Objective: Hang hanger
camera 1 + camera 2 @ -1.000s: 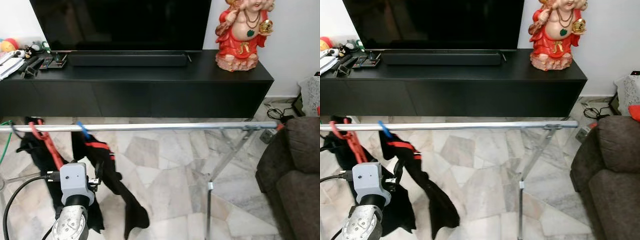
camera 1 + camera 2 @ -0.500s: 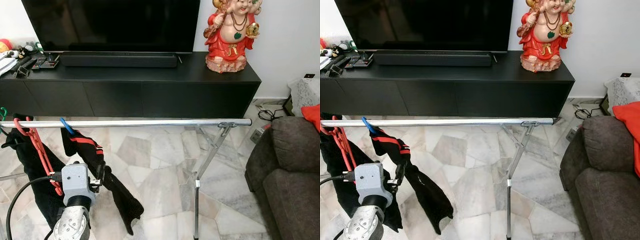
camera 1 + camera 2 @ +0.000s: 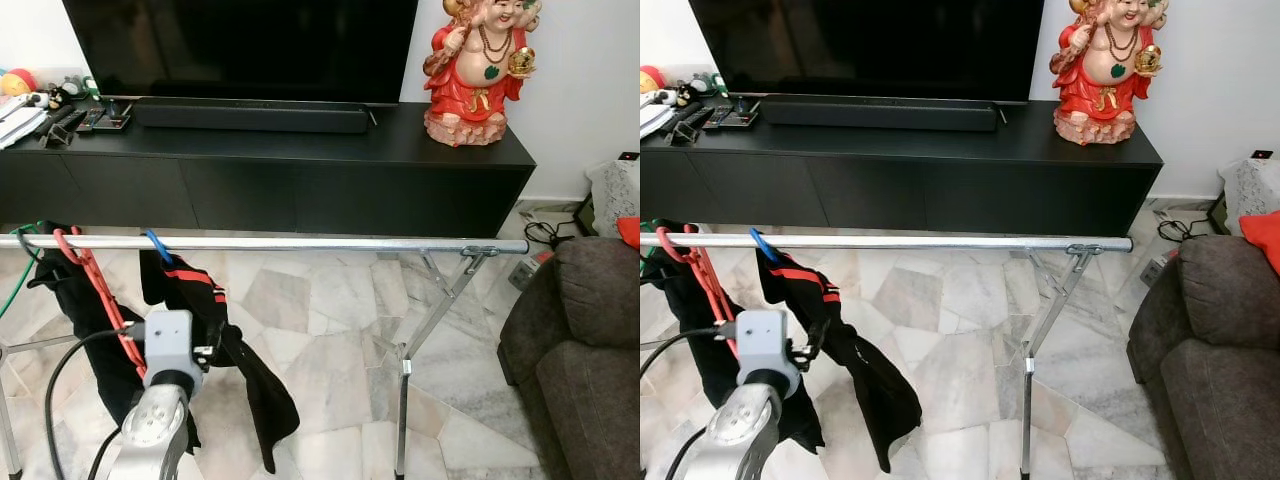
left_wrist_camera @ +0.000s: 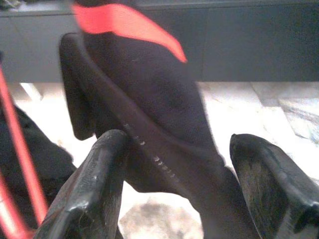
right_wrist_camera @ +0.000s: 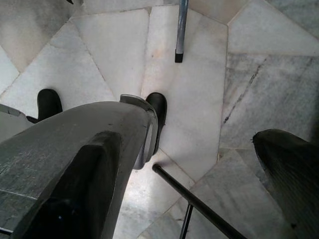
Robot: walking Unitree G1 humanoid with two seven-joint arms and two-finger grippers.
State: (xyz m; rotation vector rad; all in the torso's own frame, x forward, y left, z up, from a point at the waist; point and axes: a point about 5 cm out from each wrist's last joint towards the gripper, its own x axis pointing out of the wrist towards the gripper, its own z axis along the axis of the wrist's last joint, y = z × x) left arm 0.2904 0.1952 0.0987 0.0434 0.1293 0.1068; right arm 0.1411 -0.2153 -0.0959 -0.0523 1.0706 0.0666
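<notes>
Long black low TV cabinet (image 3: 300, 180) against the wall. Horizontal silver metal drying-rack rail (image 3: 300, 243) before it. Black garment with red stripe (image 3: 200, 300) on a blue plastic hanger (image 3: 157, 246) hooked over the rail. Left gripper (image 4: 174, 184), fingers spread, garment between them, ungripped. Right gripper (image 5: 199, 164) spread, empty, over marble floor.

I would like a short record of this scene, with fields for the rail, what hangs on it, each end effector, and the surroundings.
rail: silver metal bar, horizontal, on a folding stand
hangers on rail: blue hanger and red hanger, both hooked near its left end
garment: black garment with red stripe hanging from the blue hanger
left end effector: open, fingers on either side of the garment
right end effector: open, pointing at the marble floor
surroundings: black TV cabinet, red figurine, brown sofa
</notes>
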